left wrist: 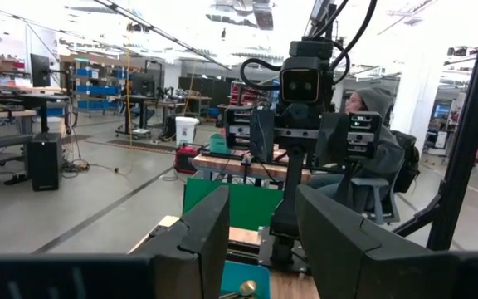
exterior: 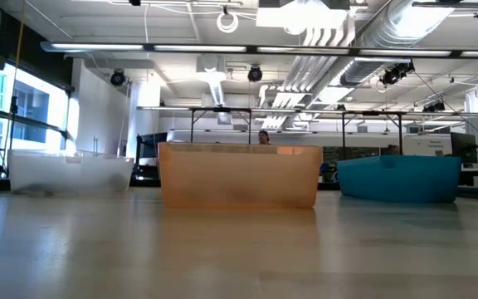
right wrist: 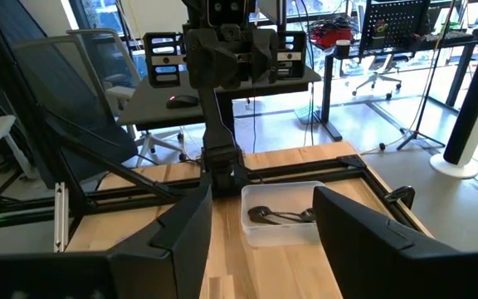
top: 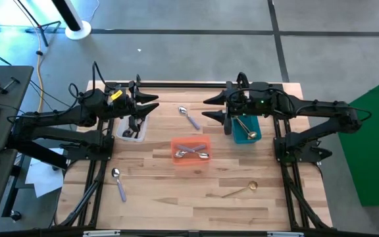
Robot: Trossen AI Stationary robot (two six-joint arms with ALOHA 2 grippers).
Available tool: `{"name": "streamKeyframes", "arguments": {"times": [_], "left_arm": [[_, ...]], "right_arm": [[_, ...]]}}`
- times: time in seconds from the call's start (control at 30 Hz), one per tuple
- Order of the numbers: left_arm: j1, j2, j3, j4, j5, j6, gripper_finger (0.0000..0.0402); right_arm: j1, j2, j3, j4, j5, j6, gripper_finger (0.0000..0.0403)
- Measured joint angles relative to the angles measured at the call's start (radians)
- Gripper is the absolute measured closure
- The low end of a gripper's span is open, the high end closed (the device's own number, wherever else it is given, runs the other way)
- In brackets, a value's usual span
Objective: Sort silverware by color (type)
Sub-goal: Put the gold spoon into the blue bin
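My left gripper [top: 151, 104] hangs open and empty above the table's far left, beside the clear bin [top: 131, 129], which holds black spoons [right wrist: 280, 216]. My right gripper [top: 208, 109] hangs open and empty at the far right, beside the teal bin [top: 246, 128], which holds gold spoons [top: 241, 125]. The orange bin [top: 189, 151] in the middle holds silver spoons with lavender handles. Loose on the table lie a lavender-handled spoon [top: 188, 117] between the grippers, another [top: 118, 183] at the near left, and a gold spoon [top: 242, 189] at the near right.
The three bins stand in a row across the table's far half: clear [exterior: 69, 174], orange [exterior: 239, 174], teal [exterior: 398, 178]. Black frame rails run along the table's left, right and far edges. A person in a grey hood [left wrist: 372, 141] sits beyond the table's right side.
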State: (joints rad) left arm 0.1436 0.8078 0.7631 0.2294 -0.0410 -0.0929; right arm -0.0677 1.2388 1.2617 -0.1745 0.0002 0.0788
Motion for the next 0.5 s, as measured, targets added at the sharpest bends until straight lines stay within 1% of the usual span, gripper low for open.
{"name": "streamKeyframes", "arguments": {"times": [0.27, 0.5], "left_arm": [[0.0, 0.0, 0.0, 0.0, 0.0, 0.0, 0.0271], [0.0, 0.0, 0.0, 0.0, 0.0, 0.0, 0.0271]], "right_arm": [[0.0, 0.0, 0.0, 0.0, 0.0, 0.053, 0.0206], [0.0, 0.0, 0.0, 0.0, 0.0, 0.055, 0.0206]]}}
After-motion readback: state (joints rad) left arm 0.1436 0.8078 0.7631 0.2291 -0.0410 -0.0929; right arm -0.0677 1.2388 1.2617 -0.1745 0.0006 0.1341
